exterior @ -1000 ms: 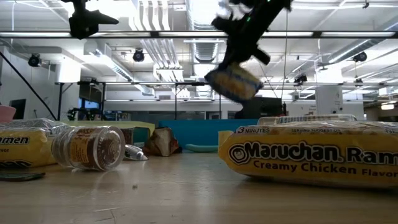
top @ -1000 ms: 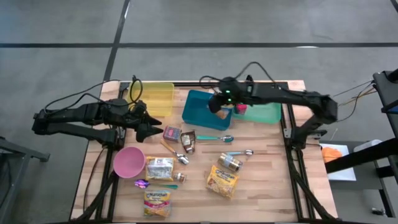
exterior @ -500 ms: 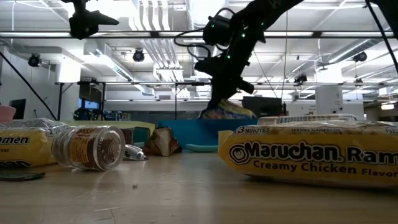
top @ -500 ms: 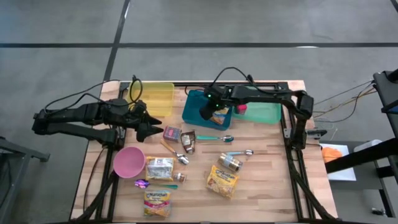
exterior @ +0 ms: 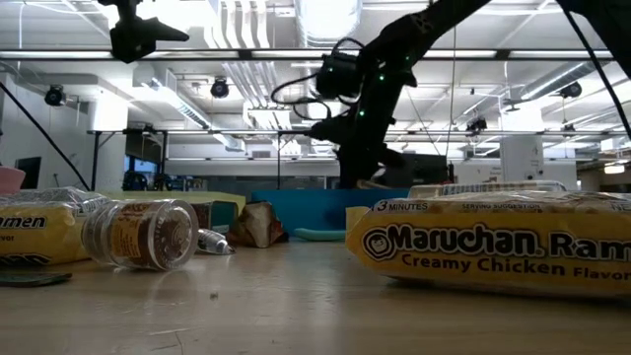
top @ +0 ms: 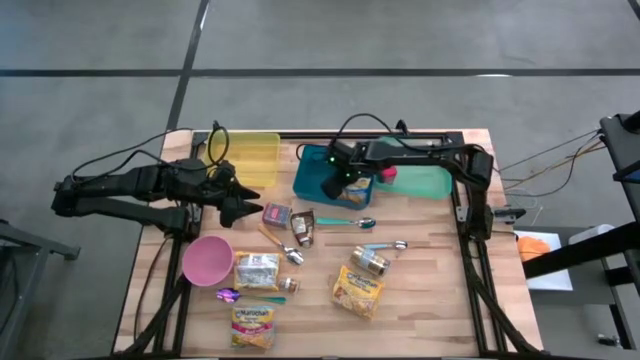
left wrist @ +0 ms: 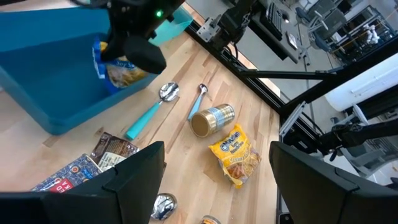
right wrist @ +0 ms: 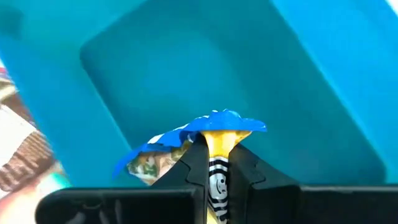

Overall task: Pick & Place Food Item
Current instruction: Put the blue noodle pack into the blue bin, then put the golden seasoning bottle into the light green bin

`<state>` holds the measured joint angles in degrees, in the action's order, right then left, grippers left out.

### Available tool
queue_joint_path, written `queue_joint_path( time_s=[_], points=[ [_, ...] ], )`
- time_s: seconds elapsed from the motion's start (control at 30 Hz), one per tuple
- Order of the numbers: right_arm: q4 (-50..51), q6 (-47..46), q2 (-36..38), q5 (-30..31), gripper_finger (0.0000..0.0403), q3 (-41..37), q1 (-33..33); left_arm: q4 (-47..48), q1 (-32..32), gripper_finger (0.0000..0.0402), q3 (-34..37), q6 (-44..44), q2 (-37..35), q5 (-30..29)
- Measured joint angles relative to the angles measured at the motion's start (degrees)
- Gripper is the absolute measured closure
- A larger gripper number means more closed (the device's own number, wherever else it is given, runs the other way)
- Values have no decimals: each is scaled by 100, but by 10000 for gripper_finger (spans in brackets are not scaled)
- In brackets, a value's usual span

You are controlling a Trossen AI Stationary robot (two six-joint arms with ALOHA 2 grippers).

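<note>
Your right gripper (top: 338,185) hangs over the blue rectangular plastic bin (top: 312,172) at the upper centre of the high view, its fingers (right wrist: 198,163) pinched together on the crimped top edge of a blue-and-yellow snack packet (right wrist: 186,144). The packet sits down inside the bin, just above or perhaps already touching its floor; the wrist view does not let you tell which. In the low view the same gripper (exterior: 363,176) dips behind the bin's front wall (exterior: 296,207).

Your left gripper (top: 240,200) waits at centre left of the high view, beside the yellow plastic tray (top: 255,155), with its fingers (left wrist: 134,183) spread apart and nothing between them.

On the wooden bench (top: 430,280) below the bin lie a teal-handled metal spoon (top: 345,222), a brown torn wrapper (top: 302,228) and a small dark red packet (top: 276,213). Lower in the frame you see a pink round bowl (top: 207,260), a yellow ramen packet (top: 257,271), a gold-labelled jar on its side (top: 369,262) and a yellow crinkled snack bag (top: 357,293). A second ramen packet (top: 253,327) lies at the bottom edge. A green flat tray (top: 425,182) sits just right of the blue bin, with a small pink object (top: 387,173) at its near edge.
</note>
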<state>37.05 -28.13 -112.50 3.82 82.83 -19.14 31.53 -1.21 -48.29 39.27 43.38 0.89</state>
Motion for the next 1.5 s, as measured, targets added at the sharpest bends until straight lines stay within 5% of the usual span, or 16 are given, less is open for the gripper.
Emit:
queue_joint_path(
  time_s=[0.57,1.03,1.5],
  points=[
    [-31,160,-120,-89,377,2,0,4,2,105,0,2,0,0],
    [47,90,-114,-409,159,2,0,3,1,105,0,2,0,0],
    [504,259,490,-276,133,2,24,2,0,105,0,4,0,0]
  ],
)
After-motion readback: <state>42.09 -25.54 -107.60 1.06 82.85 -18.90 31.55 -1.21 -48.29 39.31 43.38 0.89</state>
